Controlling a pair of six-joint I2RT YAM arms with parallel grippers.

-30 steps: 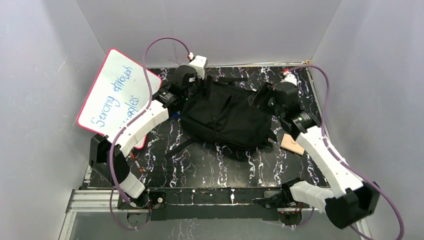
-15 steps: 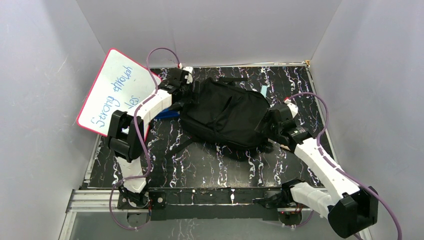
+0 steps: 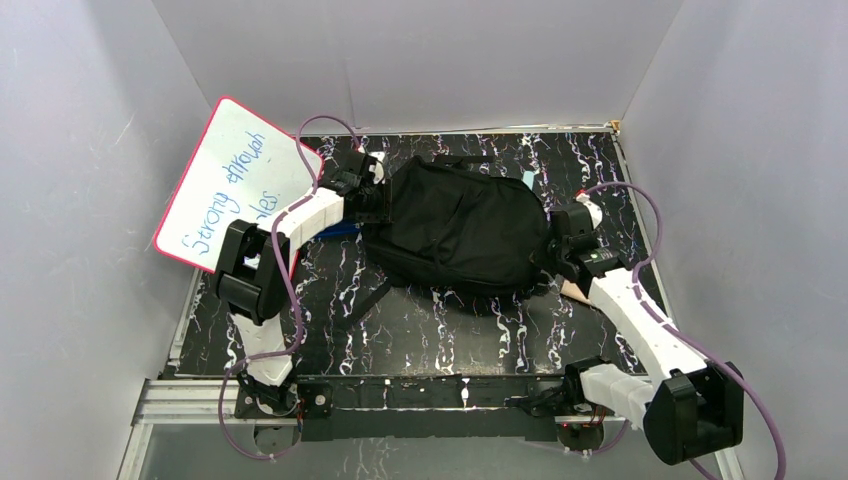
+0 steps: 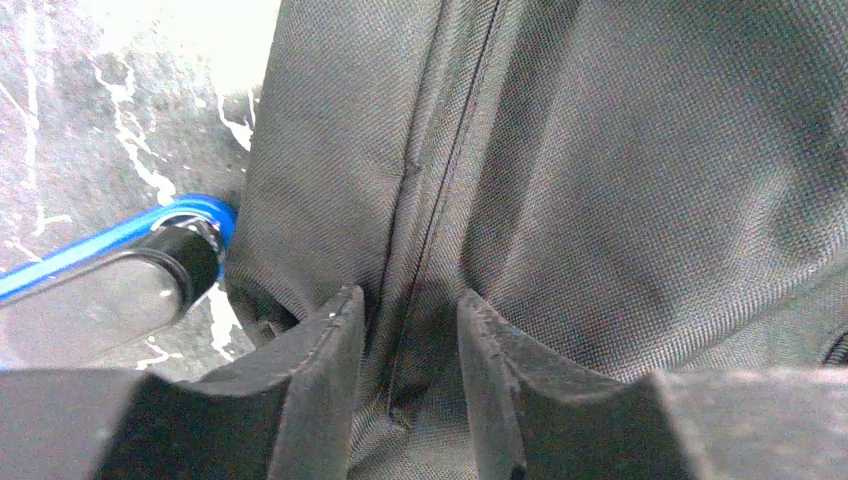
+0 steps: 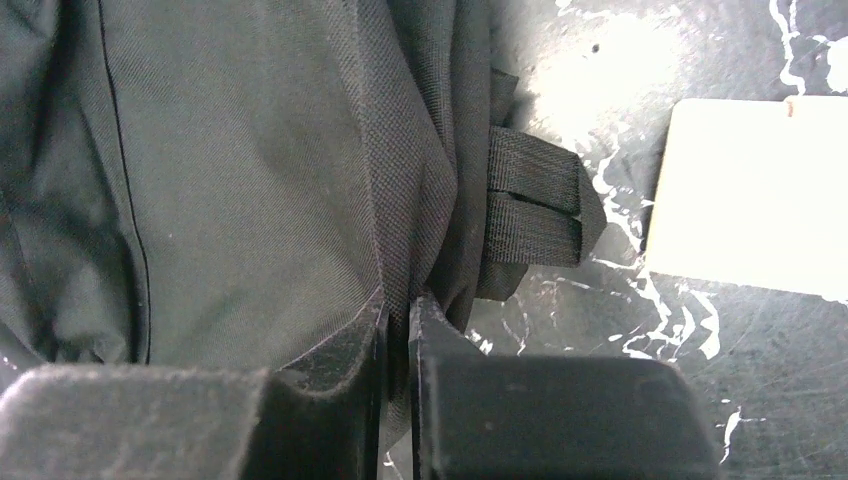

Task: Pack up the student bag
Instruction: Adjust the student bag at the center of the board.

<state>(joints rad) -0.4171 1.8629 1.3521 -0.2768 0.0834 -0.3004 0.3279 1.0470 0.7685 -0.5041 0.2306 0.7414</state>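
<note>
- Top view: the student bag (image 3: 460, 232) is lying flat in the middle of the table (image 3: 425, 325), and no opening is showing. One whiteboard (image 3: 232, 185) is leaning on the left wall. One tan card (image 3: 572, 291) and one blue item (image 3: 335, 230) are lying outside the bag. Judging by that, packing is barely beginning; what is inside the bag is hidden.
- Also there, the left gripper (image 3: 372, 203) is working at the bag's left edge and the right gripper (image 3: 549, 252) at its right edge: two grippers, one bag.
- Left wrist view: the fingers (image 4: 322, 375) are standing half spread astride one seam (image 4: 430, 200) of the bag. I cannot tell whether they are pinching it.
- Right wrist view: the fingers (image 5: 340, 350) are pressing almost together, pinching a thin fold of bag fabric beside one strap loop (image 5: 535, 205). Opening the bag and loading it is looking like the work remaining.
</note>
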